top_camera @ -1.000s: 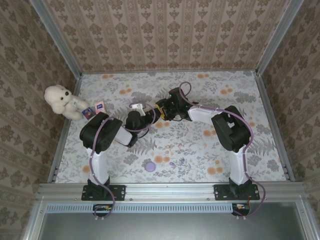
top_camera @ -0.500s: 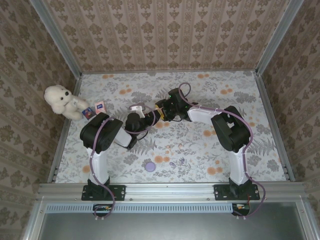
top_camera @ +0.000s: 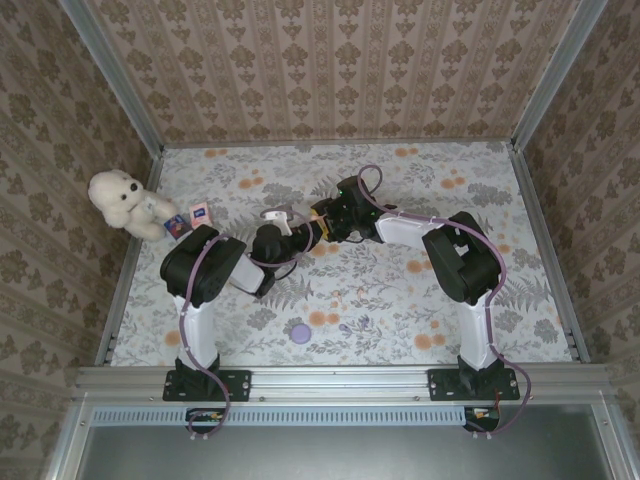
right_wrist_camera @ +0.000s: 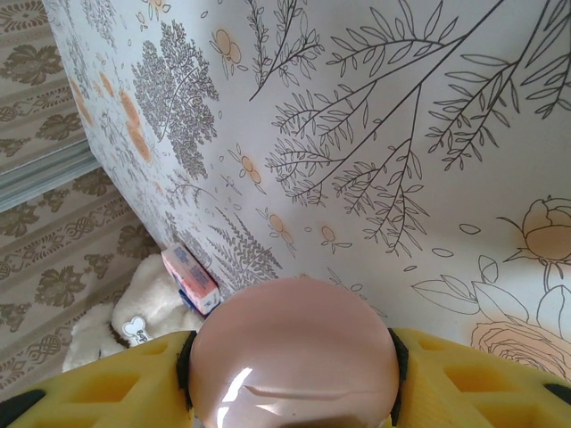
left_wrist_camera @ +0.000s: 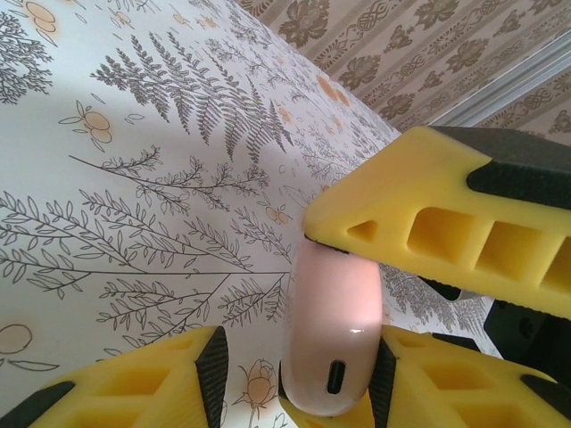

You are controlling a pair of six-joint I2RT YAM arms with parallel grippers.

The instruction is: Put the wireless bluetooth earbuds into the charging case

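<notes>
A pale pink charging case (right_wrist_camera: 290, 357) with its lid down is clamped between the yellow fingers of my right gripper (right_wrist_camera: 291, 370), above the table's middle. In the left wrist view the case (left_wrist_camera: 332, 321) points its charging port at the camera. One right-gripper finger (left_wrist_camera: 428, 223) lies across its far end. My left gripper (left_wrist_camera: 299, 374) is open around the case's port end: the right pad touches it and the left pad (left_wrist_camera: 212, 366) stands clear. From above, the two grippers (top_camera: 310, 226) meet nose to nose. The earbuds are hidden.
A white teddy bear (top_camera: 120, 200) sits at the left wall with two small boxes (top_camera: 198, 212) beside it. A purple disc (top_camera: 300, 331) lies on the floral tablecloth near the front. Metal rails and patterned walls close in the table.
</notes>
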